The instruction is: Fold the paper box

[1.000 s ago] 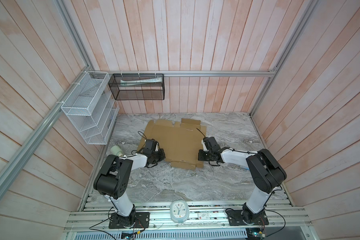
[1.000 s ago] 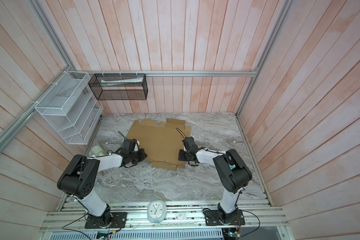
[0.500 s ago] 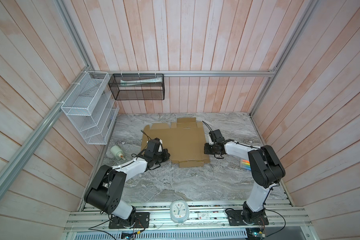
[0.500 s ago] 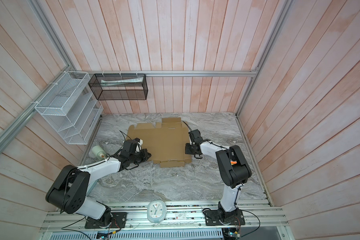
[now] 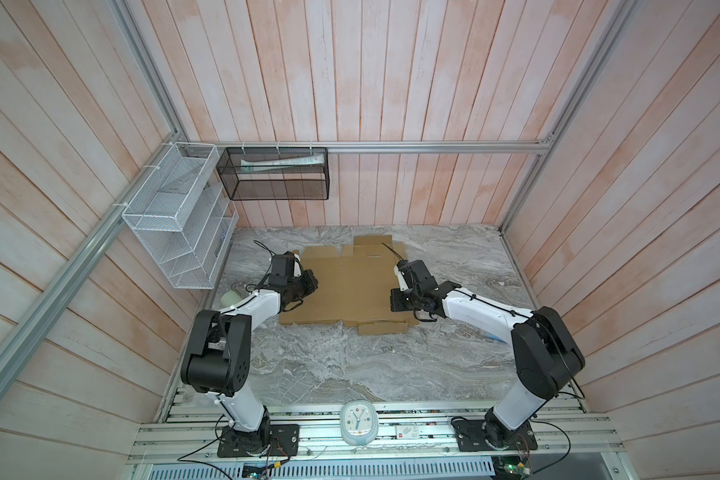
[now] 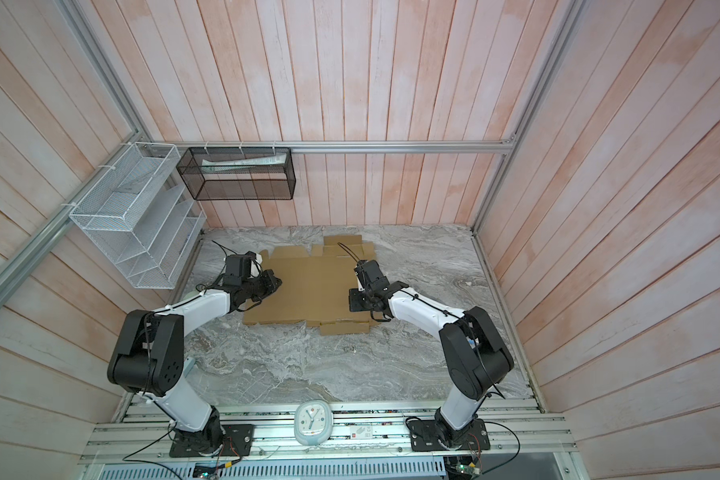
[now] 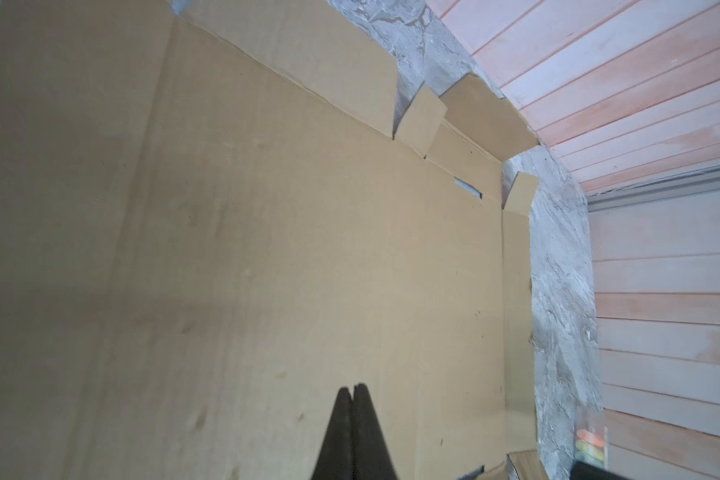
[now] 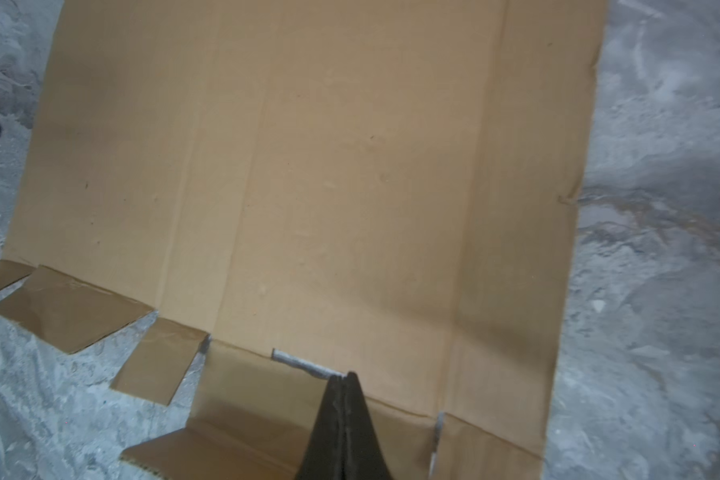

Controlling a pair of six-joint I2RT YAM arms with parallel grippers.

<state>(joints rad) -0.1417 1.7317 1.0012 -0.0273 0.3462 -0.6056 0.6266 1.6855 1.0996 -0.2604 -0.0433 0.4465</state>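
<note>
Counts: one paper box (image 5: 350, 286). Two end effectors: left end effector (image 7: 353, 388), right end effector (image 8: 344, 376). Two robot arms: left arm (image 5: 258, 305), right arm (image 5: 479, 311). One white wire rack (image 5: 171, 224). One black mesh basket (image 5: 275, 176). One clock (image 5: 358, 424). One worktop (image 5: 350, 365).

Paper box (image 5: 350, 286) plain brown; table (image 5: 350, 365) grey marbled; walls (image 5: 391, 83) pink planks

Both top views: high, looking down on whole table (image 5: 350, 365); wrist views: close over paper box (image 7: 267, 249), from opposite sides.
</note>
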